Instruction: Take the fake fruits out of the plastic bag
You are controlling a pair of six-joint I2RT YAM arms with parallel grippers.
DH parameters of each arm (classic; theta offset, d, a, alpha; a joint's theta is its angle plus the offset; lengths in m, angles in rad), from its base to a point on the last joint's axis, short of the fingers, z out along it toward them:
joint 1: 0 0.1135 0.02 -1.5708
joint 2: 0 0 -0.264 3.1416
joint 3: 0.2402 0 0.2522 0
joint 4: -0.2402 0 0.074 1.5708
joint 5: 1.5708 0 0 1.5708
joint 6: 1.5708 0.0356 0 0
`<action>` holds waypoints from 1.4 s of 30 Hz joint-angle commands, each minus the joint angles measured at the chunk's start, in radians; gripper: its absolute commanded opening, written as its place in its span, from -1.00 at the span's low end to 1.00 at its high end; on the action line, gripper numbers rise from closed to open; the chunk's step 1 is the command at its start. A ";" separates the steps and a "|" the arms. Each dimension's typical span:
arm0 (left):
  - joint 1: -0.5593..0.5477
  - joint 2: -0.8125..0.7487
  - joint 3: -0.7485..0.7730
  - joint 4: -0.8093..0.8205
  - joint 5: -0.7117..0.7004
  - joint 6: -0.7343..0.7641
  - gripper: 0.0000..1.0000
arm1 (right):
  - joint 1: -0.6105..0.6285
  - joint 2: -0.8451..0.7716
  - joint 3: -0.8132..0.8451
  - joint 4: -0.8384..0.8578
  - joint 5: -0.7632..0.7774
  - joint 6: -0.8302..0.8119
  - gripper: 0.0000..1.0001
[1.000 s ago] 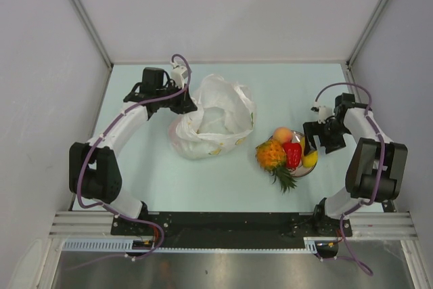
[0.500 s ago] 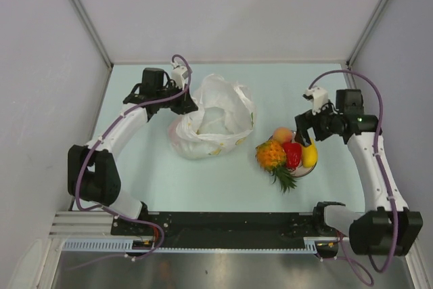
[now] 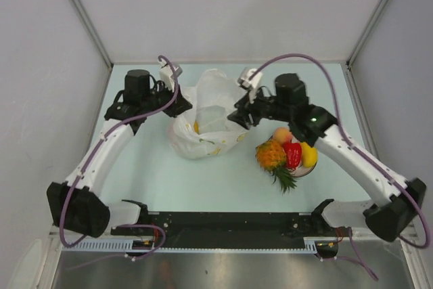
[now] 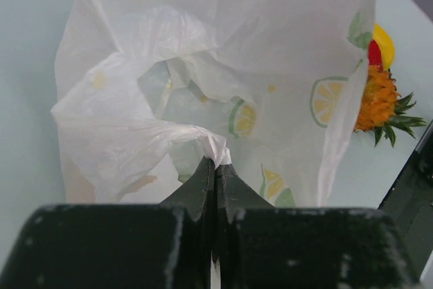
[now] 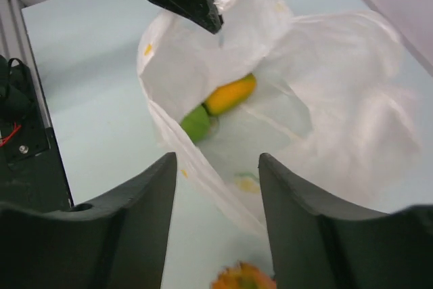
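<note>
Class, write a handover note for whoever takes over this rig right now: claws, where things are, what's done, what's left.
Left claw: shut on the plastic bag rim, holding it open.
Right claw: open, empty, above the bag's mouth.
Done: pineapple, red pepper, peach and lemon are out, beside the bag.
To do: mango and green fruit, both inside the bag.
</note>
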 commanded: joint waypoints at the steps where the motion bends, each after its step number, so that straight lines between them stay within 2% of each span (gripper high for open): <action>1: -0.005 -0.149 -0.014 -0.099 0.014 0.067 -0.99 | 0.147 0.160 0.010 0.236 0.187 0.100 0.00; 5: -0.007 -0.269 0.005 -0.234 0.003 0.161 -0.99 | 0.185 0.375 0.010 0.365 0.241 0.185 -0.04; 9: -0.005 -0.382 0.022 -0.357 -0.044 0.239 -0.99 | 0.231 0.496 0.007 0.349 0.203 0.102 0.00; 10: -0.007 -0.408 0.023 -0.395 -0.064 0.251 -0.99 | 0.249 0.504 -0.005 0.320 0.154 0.093 0.00; 14: -0.005 -0.561 -0.001 -0.442 -0.224 0.346 -0.99 | 0.332 0.480 -0.173 0.350 0.152 0.076 0.03; 15: -0.005 -0.583 -0.013 -0.451 -0.301 0.368 -0.99 | 0.352 0.462 -0.190 0.362 0.178 0.070 0.07; 18: -0.007 -0.657 -0.049 -0.556 -0.406 0.490 -0.99 | 0.377 0.451 -0.214 0.443 0.256 0.071 0.21; 23: -0.007 -0.737 -0.116 -0.702 -0.466 0.688 -0.99 | 0.362 0.480 -0.168 0.565 0.377 0.217 0.50; 26: -0.005 -0.792 -0.182 -0.730 -0.483 0.733 -0.99 | 0.357 0.542 -0.097 0.592 0.348 0.297 0.61; 29: -0.005 -0.810 -0.236 -0.712 -0.482 0.713 -1.00 | 0.357 0.621 -0.033 0.603 0.311 0.300 0.68; 33: -0.005 -0.783 -0.273 -0.684 -0.489 0.655 -0.99 | 0.349 0.690 0.032 0.660 0.544 0.268 0.79; 38: -0.007 -0.792 -0.308 -0.661 -0.502 0.624 -0.99 | 0.340 0.751 0.104 0.721 0.597 0.136 0.80; 42: -0.005 -0.809 -0.328 -0.638 -0.503 0.611 -1.00 | 0.369 0.806 0.156 0.702 0.613 0.122 0.85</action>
